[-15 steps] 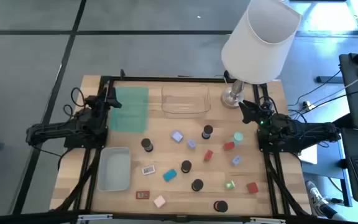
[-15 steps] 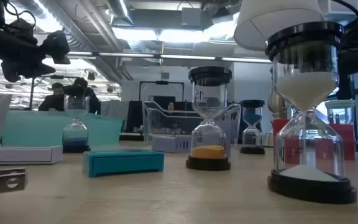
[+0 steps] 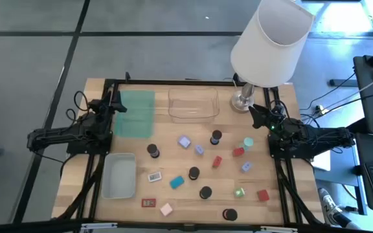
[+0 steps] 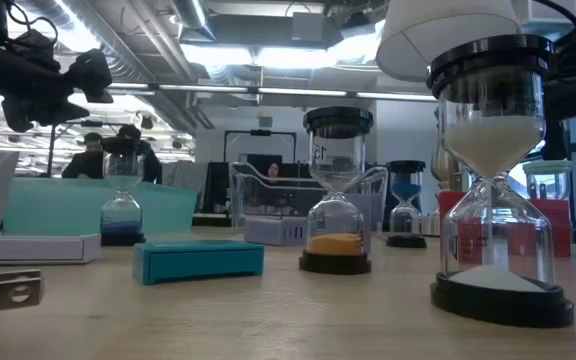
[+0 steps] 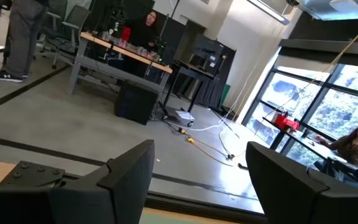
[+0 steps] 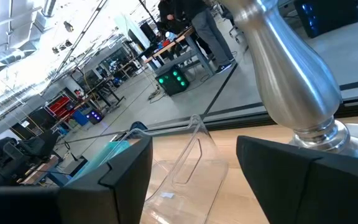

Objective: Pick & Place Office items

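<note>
Small office items lie scattered over the middle and near part of the wooden table. Among them are black round caps (image 3: 193, 173), red blocks (image 3: 217, 161), lilac blocks (image 3: 184, 142), a teal block (image 3: 177, 182), a green one (image 3: 239, 192), a pink one (image 3: 166, 208) and a flat labelled rectangle (image 3: 155, 176). The low view shows the black-capped pieces as sand timers (image 4: 498, 180) standing upright beside the teal block (image 4: 198, 258). My left gripper (image 3: 116, 103) (image 5: 197, 162) hovers open at the far left, over the green mat. My right gripper (image 3: 252, 111) (image 6: 194, 162) hovers open at the far right, near the lamp base.
A white-shaded lamp (image 3: 271, 39) stands on its metal base (image 6: 291, 81) at the far right. A clear tray (image 3: 192, 105) sits at the far middle, a green mat (image 3: 135, 113) far left, a grey tray (image 3: 119, 175) near left. People show in the room behind.
</note>
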